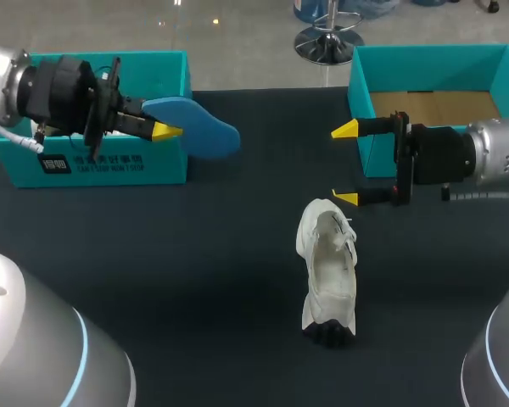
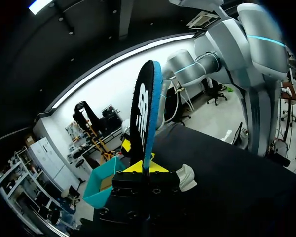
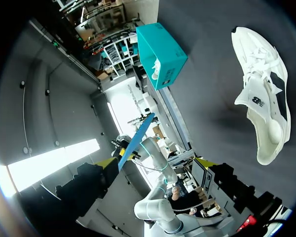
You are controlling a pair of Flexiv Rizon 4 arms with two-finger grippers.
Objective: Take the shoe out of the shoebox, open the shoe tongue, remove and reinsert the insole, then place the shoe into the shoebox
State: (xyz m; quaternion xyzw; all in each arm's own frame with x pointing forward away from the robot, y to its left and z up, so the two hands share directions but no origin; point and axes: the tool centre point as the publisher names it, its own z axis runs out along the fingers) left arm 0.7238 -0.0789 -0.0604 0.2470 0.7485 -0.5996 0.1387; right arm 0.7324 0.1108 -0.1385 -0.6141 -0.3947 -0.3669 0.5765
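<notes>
- The left pincer (image 1: 165, 131) pinches the blue insole (image 1: 195, 127) at one end. The insole juts straight ahead of the fingertips in the air, beside the teal box (image 1: 93, 161) on that side of the counter (image 1: 178, 280).
- In the left wrist view the insole (image 2: 145, 113) stands on edge between the fingers of that pincer (image 2: 143, 168). The white shoe (image 2: 186, 175) lies far ahead of it and a little to one side.
- The right pincer (image 1: 345, 164) is spread wide and holds nothing. It hovers just in front of the open shoebox (image 1: 424, 58), with its fingers pointing across the counter towards the other arm.
- The shoe (image 1: 328, 271) is out of the shoebox and stands on its sole on the counter. It is near the right pincer, just on the robot's side of the nearer finger and lower than it.
- The shoe's long axis runs from beneath that finger back towards the robot, roughly crosswise to the right pincer's fingers.
- The right arm is clearly the nearer one to the shoe. The insole is well apart from it, over on the left arm's side.
- My reading is that the insole is out and passing it to the right pincer comes next, before reinsertion. The right arm must then carry the insole to the shoe and line its length up with the shoe's.
- From the right wrist view I cannot tell which end of the shoe (image 3: 264, 94) is the heel.
</notes>
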